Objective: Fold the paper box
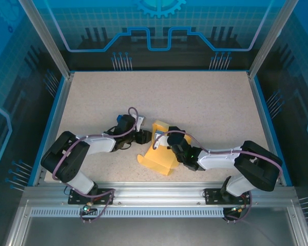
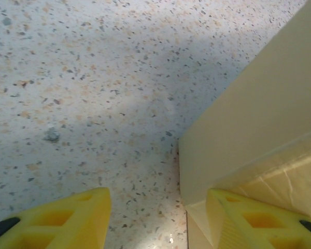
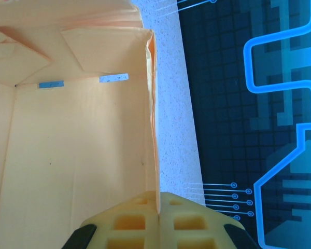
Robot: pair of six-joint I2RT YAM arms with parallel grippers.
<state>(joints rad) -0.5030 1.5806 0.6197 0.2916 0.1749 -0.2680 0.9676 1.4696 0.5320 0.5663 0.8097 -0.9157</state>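
The paper box (image 1: 159, 154) is pale yellow card, partly folded, lying at the table's near middle between both arms. In the right wrist view its inside (image 3: 78, 145) shows, with walls standing up and two small slots at the far fold. My right gripper (image 3: 159, 199) is shut on the top edge of one upright wall; from above it (image 1: 163, 142) sits over the box's right side. My left gripper (image 2: 158, 218) is open just left of the box (image 2: 259, 114), bare table between its fingers. Its right finger (image 2: 249, 220) is against the box's outer corner.
Speckled beige tabletop (image 1: 195, 102) stretches behind and to both sides of the box. Blue patterned enclosure walls (image 1: 154, 31) ring the table, and a metal rail (image 1: 154, 195) runs along the near edge by the arm bases.
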